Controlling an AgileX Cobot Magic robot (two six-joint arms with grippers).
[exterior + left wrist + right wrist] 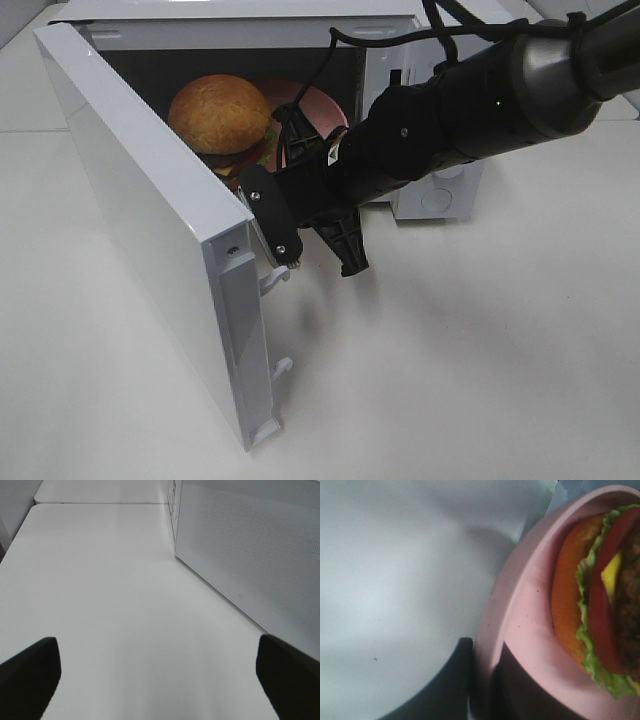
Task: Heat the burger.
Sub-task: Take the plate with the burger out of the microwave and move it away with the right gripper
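Inside the white microwave (420,190), at about eleven o'clock from the middle of the high view, the burger (220,112) sits on a pink plate (320,105) within the open cavity. The right claw (300,215) reaches into the oven's mouth, and the right wrist view shows it pinched shut on the plate's rim (492,630), with the burger's lettuce, tomato and cheese close by. The left claw (155,680) hangs wide open over the bare desk (110,580) beside the oven's open door, holding nothing. Loading looks nearly done: the food is inside but the plate is not yet released. Judging from this, what remains is letting go, drawing the arm clear, swinging the door (150,220) at nine o'clock shut, and starting the heating.
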